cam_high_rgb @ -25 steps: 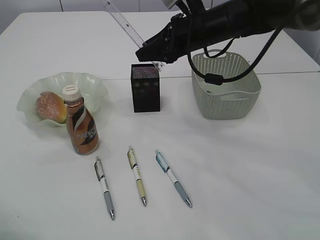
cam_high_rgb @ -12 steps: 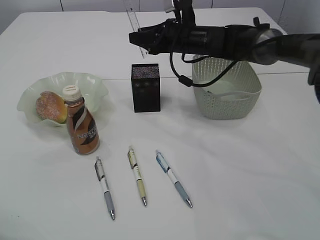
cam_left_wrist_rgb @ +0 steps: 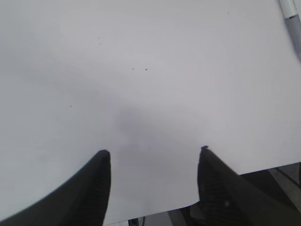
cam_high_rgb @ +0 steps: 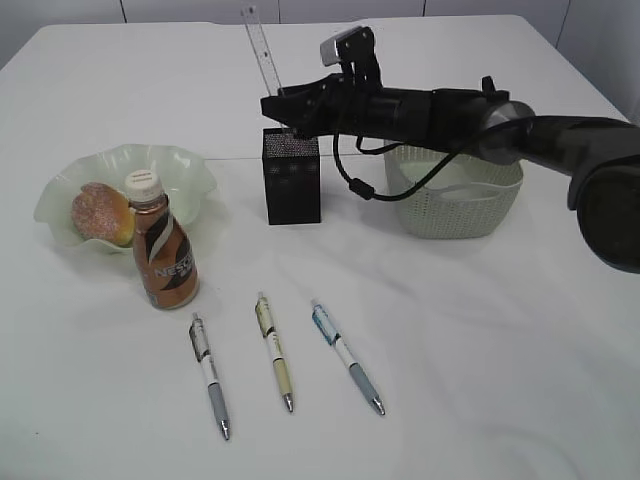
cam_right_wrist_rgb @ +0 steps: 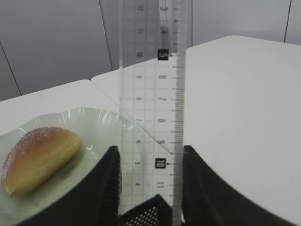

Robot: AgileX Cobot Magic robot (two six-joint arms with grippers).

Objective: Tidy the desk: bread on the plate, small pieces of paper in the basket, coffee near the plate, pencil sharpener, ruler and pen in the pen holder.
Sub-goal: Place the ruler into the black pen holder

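Observation:
My right gripper (cam_high_rgb: 284, 108) (cam_right_wrist_rgb: 150, 149) is shut on a clear ruler (cam_high_rgb: 260, 45) (cam_right_wrist_rgb: 151, 94). It holds the ruler upright, with the lower end at the mouth of the black mesh pen holder (cam_high_rgb: 292, 180) (cam_right_wrist_rgb: 146, 214). Three pens (cam_high_rgb: 209, 375) (cam_high_rgb: 274, 352) (cam_high_rgb: 346, 356) lie on the table in front. The bread (cam_high_rgb: 100, 213) (cam_right_wrist_rgb: 37, 157) lies on the green wavy plate (cam_high_rgb: 180, 165) (cam_right_wrist_rgb: 94, 122), and the coffee bottle (cam_high_rgb: 163, 250) stands beside the plate. My left gripper (cam_left_wrist_rgb: 153, 153) is open and empty over bare white table. No pencil sharpener or paper pieces show.
A pale green basket (cam_high_rgb: 455, 200) stands right of the pen holder, under my right arm. The tip of a pen (cam_left_wrist_rgb: 292, 23) shows at the top right of the left wrist view. The left arm is outside the exterior view.
My right gripper has come down and left with the ruler. The ruler has turned from slanted to upright, and its lower end now meets the pen holder.

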